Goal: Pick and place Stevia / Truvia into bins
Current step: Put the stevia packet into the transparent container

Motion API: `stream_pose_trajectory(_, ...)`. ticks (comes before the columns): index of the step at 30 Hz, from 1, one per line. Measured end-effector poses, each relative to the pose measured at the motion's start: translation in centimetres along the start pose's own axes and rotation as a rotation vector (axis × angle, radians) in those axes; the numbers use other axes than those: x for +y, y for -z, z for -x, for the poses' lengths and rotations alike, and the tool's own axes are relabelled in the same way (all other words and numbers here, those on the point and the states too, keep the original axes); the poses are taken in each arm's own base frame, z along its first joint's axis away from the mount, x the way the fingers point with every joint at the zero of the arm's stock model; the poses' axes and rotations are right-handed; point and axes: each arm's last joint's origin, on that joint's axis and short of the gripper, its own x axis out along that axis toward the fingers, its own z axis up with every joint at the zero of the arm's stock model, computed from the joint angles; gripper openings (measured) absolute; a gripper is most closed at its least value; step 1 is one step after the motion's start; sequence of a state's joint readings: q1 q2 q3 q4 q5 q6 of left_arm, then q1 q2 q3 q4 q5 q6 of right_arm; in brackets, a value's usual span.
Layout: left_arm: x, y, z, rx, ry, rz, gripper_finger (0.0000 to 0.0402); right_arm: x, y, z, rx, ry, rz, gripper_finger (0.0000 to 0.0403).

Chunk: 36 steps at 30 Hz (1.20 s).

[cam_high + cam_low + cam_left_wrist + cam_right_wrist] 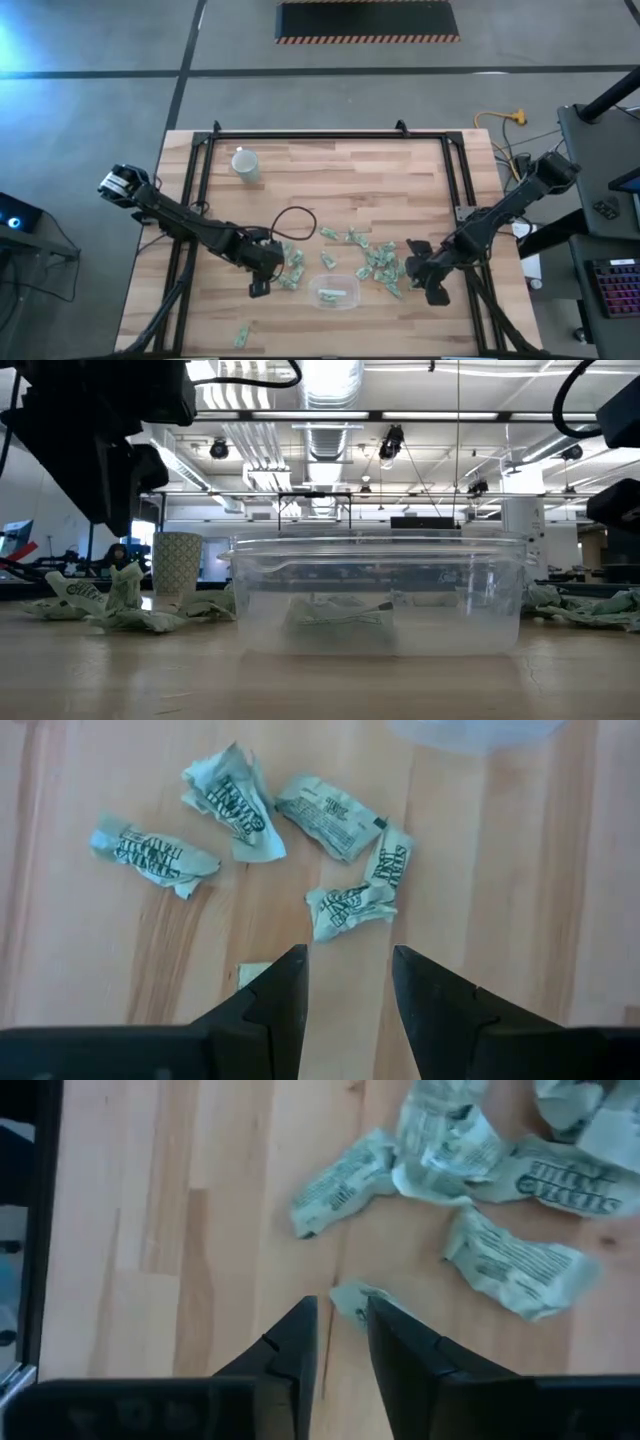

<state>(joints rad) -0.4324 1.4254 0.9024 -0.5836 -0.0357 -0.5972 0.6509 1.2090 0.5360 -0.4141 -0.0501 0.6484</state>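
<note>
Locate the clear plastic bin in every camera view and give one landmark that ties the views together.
High view: clear bin at the table's front middle, between both grippers.
Low view: bin fills the centre, sachet inside.
Left wrist view: only its blurred edge shows at the picture's top.
Right wrist view: not in it.
Shared landmark: the white cup, also in the low view.

A pale wooden tabletop (400, 170) of long planks sits in a black metal frame (300, 135) on a grey concrete floor (90, 110) crossed by dark seams. A black mat edged with hazard stripes (367, 21) lies beyond the far side. A yellow cable (500, 119) runs near the right corner, and a dark keyboard (612, 290) sits at the right. Overhead, silver ducts (330, 385) and strip lights (440, 415) hang below the ceiling.
</note>
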Motion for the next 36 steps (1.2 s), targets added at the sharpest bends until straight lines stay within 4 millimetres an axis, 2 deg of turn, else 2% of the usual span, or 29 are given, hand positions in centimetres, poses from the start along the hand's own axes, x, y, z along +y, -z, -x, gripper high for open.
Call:
stream_pose_trajectory(8,0.4,0.6,-0.5,0.016,-0.012,0.019,0.013,-0.3,0.0,-0.5,-0.006,0.058,0.077,0.0138)
stream_pose_trajectory(18,0.6,0.9,-0.8,0.025,-0.022,0.051,0.013,-0.7,0.5,-2.8,0.117,0.116,0.069,0.0137)
stream_pose_trajectory(23,0.6,0.9,-0.8,0.026,-0.024,0.051,0.013,-0.7,0.5,-2.7,0.126,0.133,0.042,0.0108)
stream_pose_trajectory(29,0.6,0.9,-0.8,0.023,-0.025,0.051,0.013,-0.3,0.1,-1.3,0.066,0.099,0.038,0.0022)
stream_pose_trajectory(32,0.6,0.9,-0.8,0.023,-0.026,0.051,0.013,-0.1,-0.2,-0.6,0.002,0.063,-0.002,0.0013)
stream_pose_trajectory(36,0.6,0.9,-0.8,0.02,-0.029,0.05,0.013,0.9,-1.6,0.9,-0.185,-0.056,-0.048,0.001)
